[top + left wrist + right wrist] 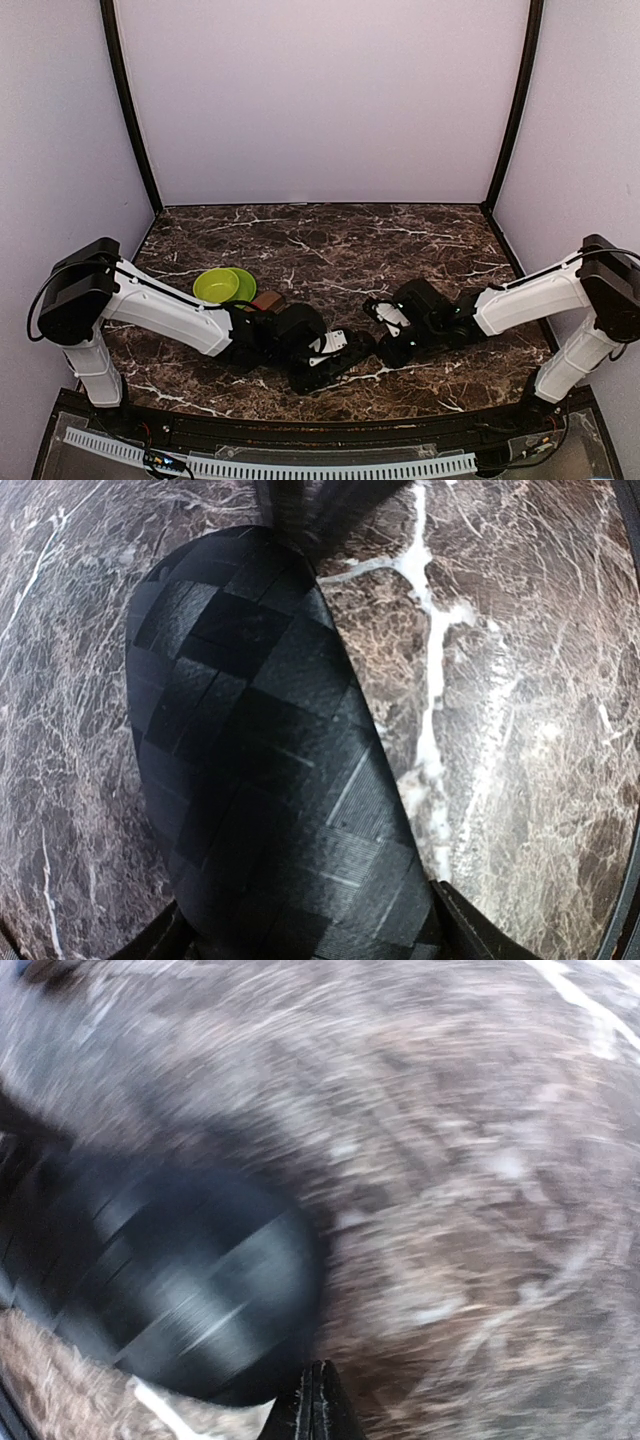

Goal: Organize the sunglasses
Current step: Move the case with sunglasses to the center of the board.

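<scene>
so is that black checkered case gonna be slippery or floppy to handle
Probably rigid: the case keeps a smooth domed shape. Its textured checker weave likely grips well. The rounded shell could rock or skid on the glossy marble table.

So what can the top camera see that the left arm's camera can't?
Only the top camera shows the left arm and the right arm reaching toward each other. It also shows a green bowl behind the left arm, and the pale walls. Only the left wrist camera shows the checked squares on the black case up close, with the left gripper closed around its end. Both show that case, which is just a dark shape from above, and the brown marble table. Neither shows any sunglasses.
</scene>
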Available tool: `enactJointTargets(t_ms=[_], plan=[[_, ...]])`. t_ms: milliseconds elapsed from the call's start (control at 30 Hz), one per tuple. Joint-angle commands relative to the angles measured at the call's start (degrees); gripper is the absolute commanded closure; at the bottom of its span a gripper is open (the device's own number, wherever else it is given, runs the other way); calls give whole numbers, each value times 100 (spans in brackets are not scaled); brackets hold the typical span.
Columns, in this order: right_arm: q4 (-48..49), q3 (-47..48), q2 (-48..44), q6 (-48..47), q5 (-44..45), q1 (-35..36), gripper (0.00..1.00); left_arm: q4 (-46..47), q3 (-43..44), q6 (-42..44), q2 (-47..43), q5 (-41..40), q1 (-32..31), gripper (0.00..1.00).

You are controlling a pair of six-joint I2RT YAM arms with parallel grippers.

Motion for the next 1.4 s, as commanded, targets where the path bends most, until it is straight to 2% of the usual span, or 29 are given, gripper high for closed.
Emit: enactJointTargets(t_ms=[0, 200, 367, 467, 633, 733, 933, 1233, 1367], plan=[[590, -132, -156, 555, 128, -236, 97, -430, -49, 297, 214, 680, -95, 51], [987, -269, -13, 1063, -286, -286, 97, -446, 24, 206, 258, 576, -91, 51], [599, -303, -152, 1094, -105, -350, 93, -571, 172, -128, 286, 146, -95, 50], [379, -380, -341, 1198, -211, -522, 86, -701, 303, -476, 319, -263, -100, 51], [711, -797, -628, 1543, -722, -680, 71, -861, 539, -1104, 344, -764, -104, 53], [807, -843, -660, 1643, -769, -677, 64, -1157, 774, -1550, 378, -1364, -104, 52], [847, -737, -584, 1638, -757, -680, 63, -1921, 1334, -2082, 504, -2514, 34, 50], [794, -682, -567, 1615, -745, -681, 63, -2397, 1499, -2501, 594, -2885, 841, 49], [784, -647, -527, 1590, -741, -681, 63, -2361, 1534, -2648, 680, -2613, 976, 47]])
